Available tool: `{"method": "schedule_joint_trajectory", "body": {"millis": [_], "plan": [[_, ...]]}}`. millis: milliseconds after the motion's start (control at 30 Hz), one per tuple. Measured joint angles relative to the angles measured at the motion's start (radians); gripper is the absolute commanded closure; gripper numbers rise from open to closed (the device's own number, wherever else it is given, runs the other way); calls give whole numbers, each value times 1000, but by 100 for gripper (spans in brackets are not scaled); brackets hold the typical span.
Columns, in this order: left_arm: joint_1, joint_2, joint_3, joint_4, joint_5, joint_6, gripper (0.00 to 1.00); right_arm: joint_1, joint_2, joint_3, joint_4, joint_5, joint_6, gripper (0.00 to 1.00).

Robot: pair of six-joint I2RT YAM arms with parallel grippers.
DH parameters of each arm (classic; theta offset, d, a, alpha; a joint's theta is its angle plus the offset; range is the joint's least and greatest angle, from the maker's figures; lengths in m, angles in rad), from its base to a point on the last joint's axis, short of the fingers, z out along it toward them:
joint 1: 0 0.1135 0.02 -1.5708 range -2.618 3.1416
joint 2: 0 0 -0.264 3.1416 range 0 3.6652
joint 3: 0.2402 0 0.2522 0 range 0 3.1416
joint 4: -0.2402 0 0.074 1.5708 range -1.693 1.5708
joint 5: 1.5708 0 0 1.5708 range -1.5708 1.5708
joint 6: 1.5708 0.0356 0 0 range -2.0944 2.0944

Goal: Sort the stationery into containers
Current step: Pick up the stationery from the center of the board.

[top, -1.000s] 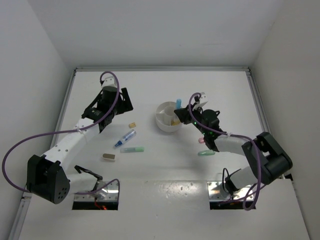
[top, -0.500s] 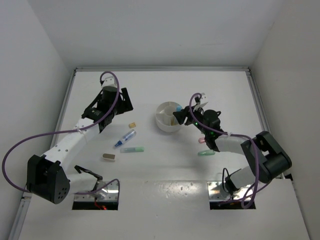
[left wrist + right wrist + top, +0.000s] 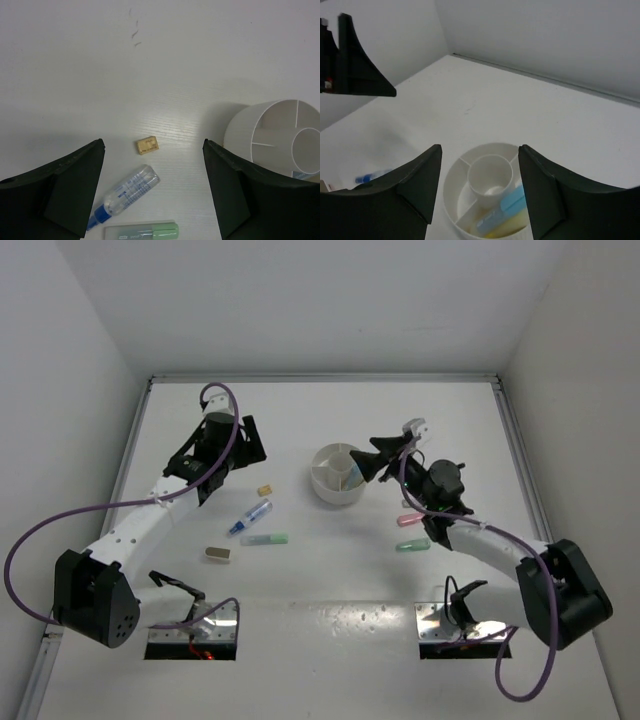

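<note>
1. White table (image 3: 320, 420) boxed by pale walls (image 3: 300, 300); bowl (image 3: 335, 496) sits mid-table.
2. Left gripper (image 3: 153, 157) spread empty above eraser (image 3: 148, 144) and pen (image 3: 125, 192) on the table.
3. Right gripper (image 3: 480, 155) spread over the bowl (image 3: 454, 172); a blue marker (image 3: 507, 202) lies inside.

A flat matt white tabletop (image 3: 330, 415) is boxed in by a plain white back wall (image 3: 320, 300), a white left wall (image 3: 50, 410) and a white right wall (image 3: 585, 370). A thin pale metal strip (image 3: 320, 378) edges its far side. Two rectangular cut-outs (image 3: 192, 642) sit near the front edge. The light is soft and even; faint dark scuff marks (image 3: 134, 31) show on the surface
</note>
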Motion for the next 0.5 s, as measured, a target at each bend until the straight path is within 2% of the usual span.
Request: {"method": "schedule_joint_trajectory", "body": {"millis": [33,67,100,133,200,233,267,300,333,367,400,433,500], "plan": [[0,0,0,0,0,0,17,-2,-23,19,-20,-11,-31,42],[0,0,0,0,0,0,25,-2,-33,45,-50,-24,-56,53],[0,0,0,0,0,0,57,-3,-35,109,-166,-52,-95,93],[0,0,0,0,0,-7,76,-1,-20,190,-270,-87,-148,100],[0,-1,0,-1,-5,8,100,3,60,431,-536,-217,-248,100],[0,-3,0,-2,-10,-2,100,10,98,525,-636,-276,-298,100],[0,-6,0,-3,-19,-4,100,21,139,624,-757,-340,-352,94],[0,-12,0,-3,-29,-6,100,35,176,697,-853,-384,-401,74],[0,-20,0,-6,-45,-10,85,58,217,769,-953,-417,-455,63],[1,-30,0,-8,-63,-14,67,82,267,833,-1047,-434,-512,56],[2,-43,0,-14,-82,-20,47,107,309,883,-1130,-439,-554,45],[2,-58,0,-20,-108,-33,15,140,362,932,-1218,-440,-594,41],[4,-90,0,-28,-158,-54,2,203,463,1011,-1360,-432,-663,34]]}}
